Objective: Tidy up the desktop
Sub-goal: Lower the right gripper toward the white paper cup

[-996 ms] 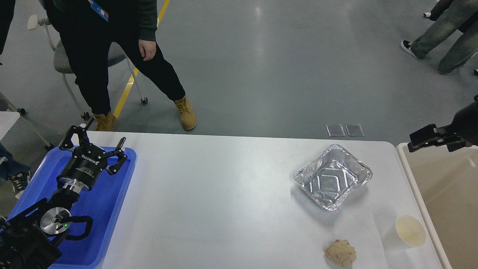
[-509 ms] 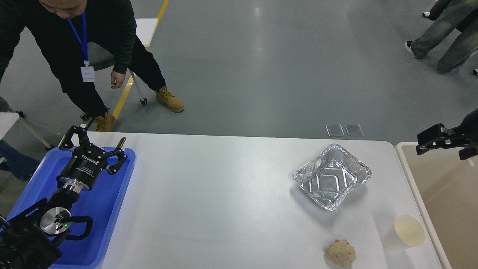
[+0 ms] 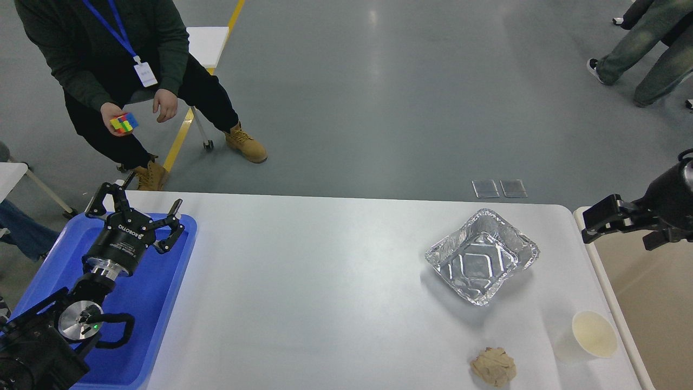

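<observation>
Meanwhile the right gripper (image 3: 590, 227), fingers indistinguishable, had slid left to the desktop's (image 3: 335, 281) right edge beside the beige bin (image 3: 649, 303); the left gripper (image 3: 142, 212) stayed spread over the blue tray (image 3: 157, 303).

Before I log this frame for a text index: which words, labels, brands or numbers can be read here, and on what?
"ROBOTIQ": white lettering on the black body of the left gripper, which hangs open over the blue plastic tray.
Smaller white print beneath it: too small to read.
White badge on the blue lanyard of the seated person: blurred, unreadable.
Nothing readable on the crinkled square foil tray or the white paper cup.
</observation>
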Available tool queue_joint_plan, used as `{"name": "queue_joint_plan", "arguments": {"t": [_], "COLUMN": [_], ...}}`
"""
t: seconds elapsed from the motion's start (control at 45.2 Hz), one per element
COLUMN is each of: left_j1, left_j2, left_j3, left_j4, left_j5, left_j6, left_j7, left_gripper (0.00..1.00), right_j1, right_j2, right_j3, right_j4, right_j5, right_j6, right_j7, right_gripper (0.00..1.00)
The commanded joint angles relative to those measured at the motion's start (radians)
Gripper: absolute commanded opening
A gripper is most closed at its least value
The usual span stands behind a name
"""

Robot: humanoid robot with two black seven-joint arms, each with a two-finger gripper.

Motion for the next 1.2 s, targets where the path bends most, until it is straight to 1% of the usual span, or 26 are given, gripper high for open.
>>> {"name": "queue_joint_plan", "arguments": {"t": [0.0, 0.266, 0.421, 0.465, 0.553, 0.598, 0.753, 1.173], "left_j1": [0.000, 0.000, 0.000, 0.000, 0.000, 0.000, 0.000, 0.000], "left_j2": [0.000, 0.000, 0.000, 0.000, 0.000, 0.000, 0.000, 0.000], "left_j3": [0.000, 0.001, 0.000, 0.000, 0.000, 0.001, 0.001, 0.001], "left_j4": [0.000, 0.000, 0.000, 0.000, 0.000, 0.000, 0.000, 0.000], "left_j5": [0.000, 0.000, 0.000, 0.000, 0.000, 0.000, -0.002, 0.000], "left_j6": [0.000, 0.000, 0.000, 0.000, 0.000, 0.000, 0.000, 0.000], "left_j7": [0.000, 0.000, 0.000, 0.000, 0.000, 0.000, 0.000, 0.000], "left_gripper": [0.99, 0.99, 0.99, 0.99, 0.99, 0.99, 0.99, 0.99], "right_j1": [-0.008, -0.025, -0.023, -0.022, -0.023, -0.025, -0.042, -0.046], "right_j2": [0.035, 0.054, 0.055, 0.055, 0.061, 0.066, 0.065, 0.057], "right_j3": [0.098, 0.117, 0.100, 0.085, 0.053, 0.042, 0.011, 0.011], "right_j4": [0.008, 0.002, 0.002, 0.002, 0.002, 0.002, 0.003, 0.002], "right_j5": [-0.189, -0.194, -0.105, -0.070, 0.001, 0.032, 0.056, 0.047], "right_j6": [-0.005, -0.005, 0.004, 0.005, 0.007, 0.007, 0.005, 0.004], "right_j7": [0.000, -0.005, -0.009, -0.017, -0.054, -0.064, -0.064, -0.067], "right_gripper": [1.00, 1.00, 1.00, 1.00, 1.00, 1.00, 1.00, 1.00]}}
